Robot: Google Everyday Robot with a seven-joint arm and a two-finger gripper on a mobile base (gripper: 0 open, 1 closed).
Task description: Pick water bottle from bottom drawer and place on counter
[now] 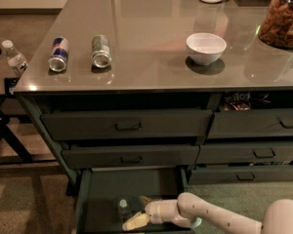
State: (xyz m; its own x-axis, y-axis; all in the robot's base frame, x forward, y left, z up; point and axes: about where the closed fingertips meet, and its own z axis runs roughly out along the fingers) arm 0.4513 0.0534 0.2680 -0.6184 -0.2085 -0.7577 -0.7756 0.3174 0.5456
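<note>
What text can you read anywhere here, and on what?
No text reads clearly.
Blue-silver can: markings blurred.
Green can: blurred.
Side bottle label: dark marks, unreadable.
Packet in the upper right drawer: pale letters, unreadable.
Water bottle by the gripper in the bottom drawer: nothing legible.

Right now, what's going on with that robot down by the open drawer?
The robot's gripper is low inside the open bottom drawer, fingers apart, right beside the water bottle, which stands upright on the drawer floor. The bottle is not lifted yet. Up on the counter, where it is meant to go, are a blue can, a green can and a white bowl.
</note>
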